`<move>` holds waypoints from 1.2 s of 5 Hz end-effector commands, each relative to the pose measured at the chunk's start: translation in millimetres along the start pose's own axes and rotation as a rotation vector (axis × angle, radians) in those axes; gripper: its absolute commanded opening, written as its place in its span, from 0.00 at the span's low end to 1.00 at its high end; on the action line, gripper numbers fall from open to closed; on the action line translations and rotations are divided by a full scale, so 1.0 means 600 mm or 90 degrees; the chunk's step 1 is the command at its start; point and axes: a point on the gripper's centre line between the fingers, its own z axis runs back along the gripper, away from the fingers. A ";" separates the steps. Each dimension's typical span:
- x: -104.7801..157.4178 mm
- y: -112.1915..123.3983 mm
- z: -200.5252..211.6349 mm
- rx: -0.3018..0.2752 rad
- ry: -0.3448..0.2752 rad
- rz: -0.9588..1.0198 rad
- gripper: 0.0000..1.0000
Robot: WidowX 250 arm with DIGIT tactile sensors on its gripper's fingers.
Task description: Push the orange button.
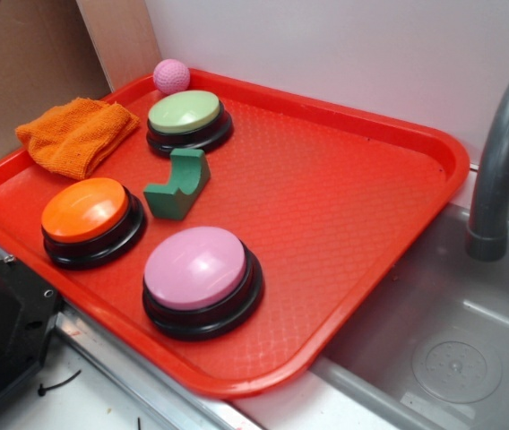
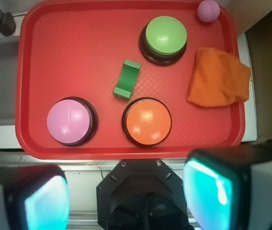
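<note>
Orange button (image 2: 147,121) sat on the red tray (image 2: 78,48), green block (image 2: 127,79) at its 11 o'clock, pink button (image 2: 71,121) at 9. Gripper (image 2: 126,196) hung clear of the tray's near edge, fingers (image 2: 212,191) spread apart, holding nothing.

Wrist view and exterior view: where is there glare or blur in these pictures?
Wrist view: small white highlights sit on the glossy orange dome button and the pink dome button; the tool's two pads at the bottom edge are large, blurred and glowing cyan. Exterior view: soft, even light, faint sheen on the orange dome button, mild shadows on the red plastic tray.
</note>
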 end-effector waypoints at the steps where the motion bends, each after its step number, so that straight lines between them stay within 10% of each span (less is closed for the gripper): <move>1: 0.000 0.000 0.000 0.000 0.000 0.000 1.00; 2: 0.004 0.026 -0.074 0.047 0.042 0.036 1.00; 6: 0.048 0.038 -0.247 0.032 0.039 -0.082 1.00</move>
